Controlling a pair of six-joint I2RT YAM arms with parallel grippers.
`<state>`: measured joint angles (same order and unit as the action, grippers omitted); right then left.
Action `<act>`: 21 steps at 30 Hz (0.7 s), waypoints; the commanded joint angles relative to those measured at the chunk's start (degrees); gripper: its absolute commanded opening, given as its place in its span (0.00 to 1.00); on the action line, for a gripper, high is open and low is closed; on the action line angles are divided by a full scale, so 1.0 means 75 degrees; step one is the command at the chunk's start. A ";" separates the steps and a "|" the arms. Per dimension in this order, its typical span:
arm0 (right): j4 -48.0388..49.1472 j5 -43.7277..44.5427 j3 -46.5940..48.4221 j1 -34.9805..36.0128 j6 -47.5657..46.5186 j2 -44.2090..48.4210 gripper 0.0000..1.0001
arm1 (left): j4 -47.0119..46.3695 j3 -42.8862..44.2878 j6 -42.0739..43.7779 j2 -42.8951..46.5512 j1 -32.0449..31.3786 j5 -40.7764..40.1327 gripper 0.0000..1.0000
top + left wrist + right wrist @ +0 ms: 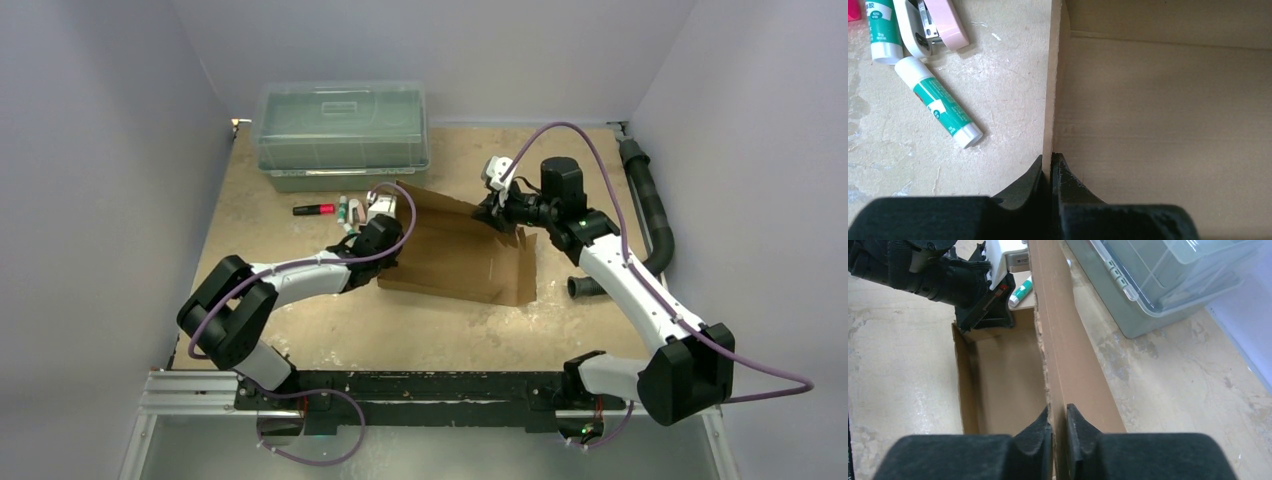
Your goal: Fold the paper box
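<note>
One paper box [460,265] is lying on the table just in front of the single clear lidded bin [340,130], offset to the bin's right, with some of its walls standing. One red marker [313,209], two glue sticks [938,102] and one stapler [923,25] are lying right in front of the bin. One black hose [650,210] is lying well to the bin's right.

The left gripper [1051,162] is pinching the box's left wall, its jaws squeezed tight on the cardboard edge. The right gripper [1058,412] is straddling an upright wall on the box side facing the bin. Its jaws are standing narrow, and I cannot tell whether they are pressing the cardboard.
</note>
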<state>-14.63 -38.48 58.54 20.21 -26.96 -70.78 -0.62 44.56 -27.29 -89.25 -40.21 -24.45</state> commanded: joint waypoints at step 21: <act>-0.0100 -0.0178 -0.0118 0.0045 0.0020 -0.0110 0.00 | -0.1175 0.0248 0.0387 0.0067 0.0686 0.0492 0.39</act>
<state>-15.86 -38.57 57.76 20.58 -27.00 -71.05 -6.50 44.36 -26.09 -90.32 -36.16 -22.79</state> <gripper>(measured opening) 0.014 0.384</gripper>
